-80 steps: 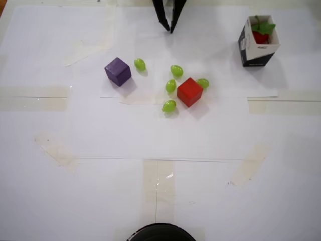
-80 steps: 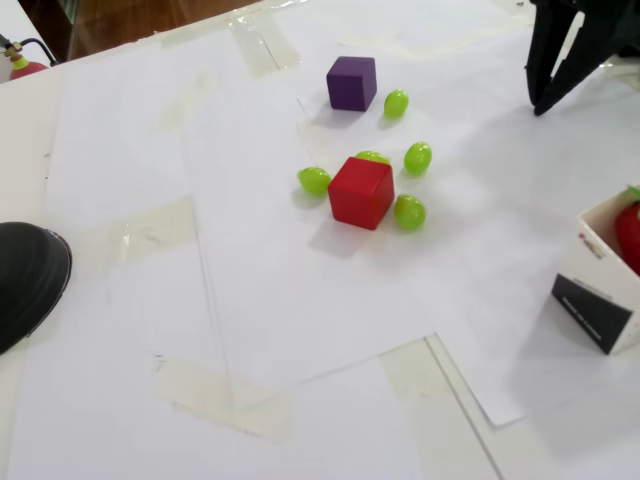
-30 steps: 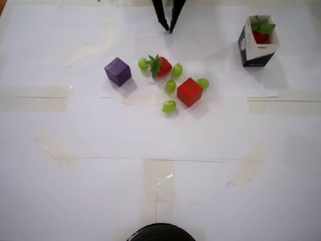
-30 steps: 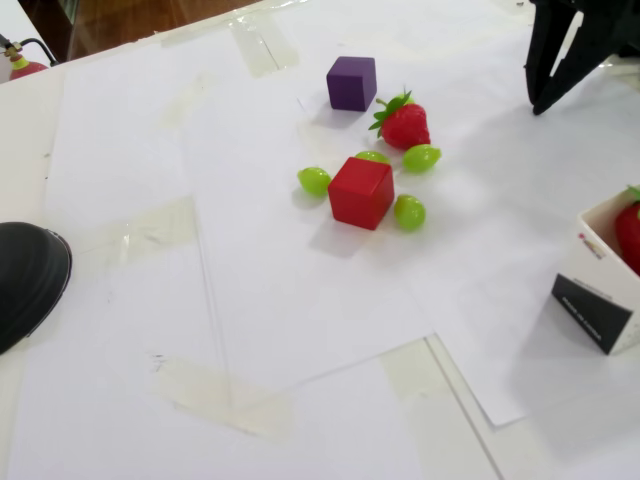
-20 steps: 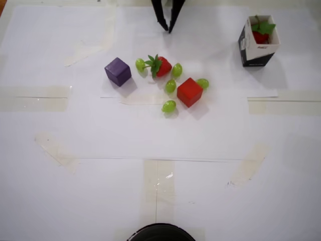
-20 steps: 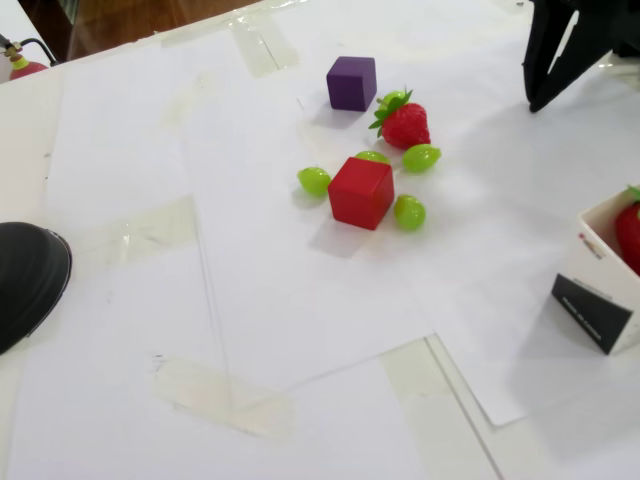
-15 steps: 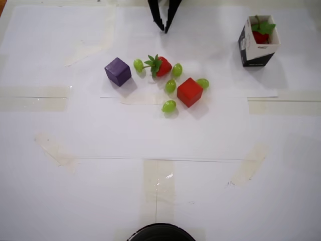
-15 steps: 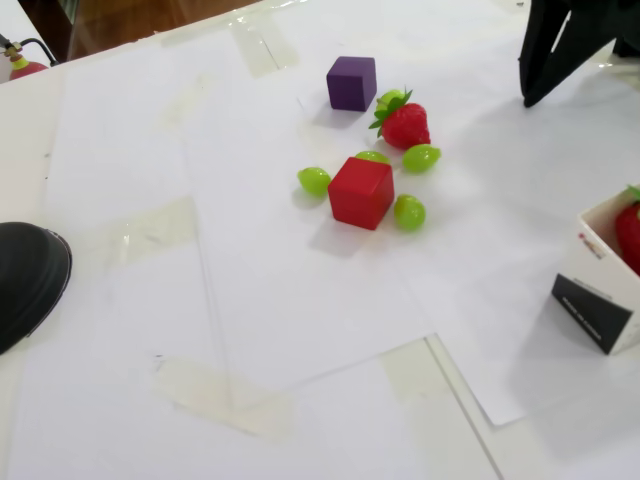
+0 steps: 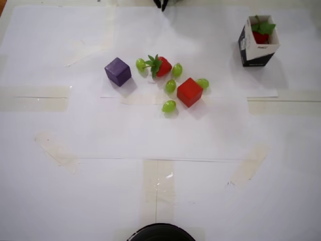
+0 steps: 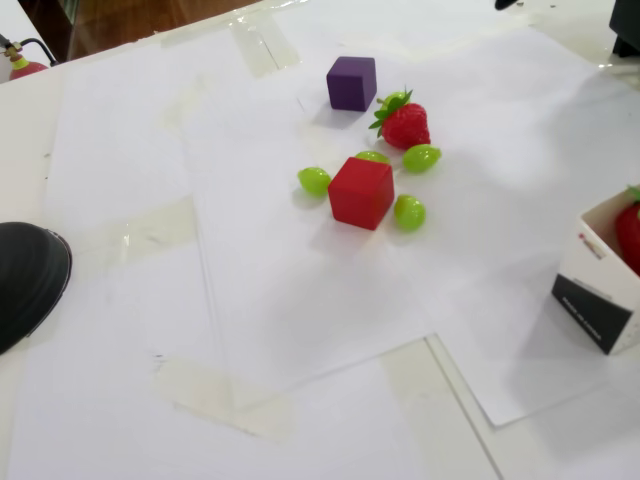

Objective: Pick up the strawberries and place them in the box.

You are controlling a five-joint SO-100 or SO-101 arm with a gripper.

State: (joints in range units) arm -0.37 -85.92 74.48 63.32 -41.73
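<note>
Strawberry on the table: we see one strawberry (image 9: 162,66) lying on its side among the clutter, red and dimpled, its green leafy top pointing toward the purple cube (image 9: 118,71) in the overhead view; in the fixed view it shows at (image 10: 405,124).
Its neighbours: we find a green grape (image 9: 140,64) touching its leaves on one side and another grape (image 9: 177,70) just beside its red end; the red cube (image 9: 189,92) sits near it, toward the camera in the fixed view.
Strawberry in the box: we see a second strawberry (image 9: 261,33) inside the box (image 9: 257,52), red body low, green leaves up at the opening.
Box: we note white inner walls, black-and-white outside and a small label; it stands upright, well apart from the cluster, at the right in the overhead view and cut by the right edge in the fixed view (image 10: 597,300).
Gripper: we see only a dark tip (image 9: 161,4) at the top edge of the overhead view; we cannot tell how the jaws stand.
Surface: we see a table (image 9: 160,191) covered in white paper sheets held by strips of pale tape.
Room: we make out wooden floor (image 10: 140,18) beyond the table's far corner in the fixed view, and a round black object (image 10: 25,280) at the left edge.
</note>
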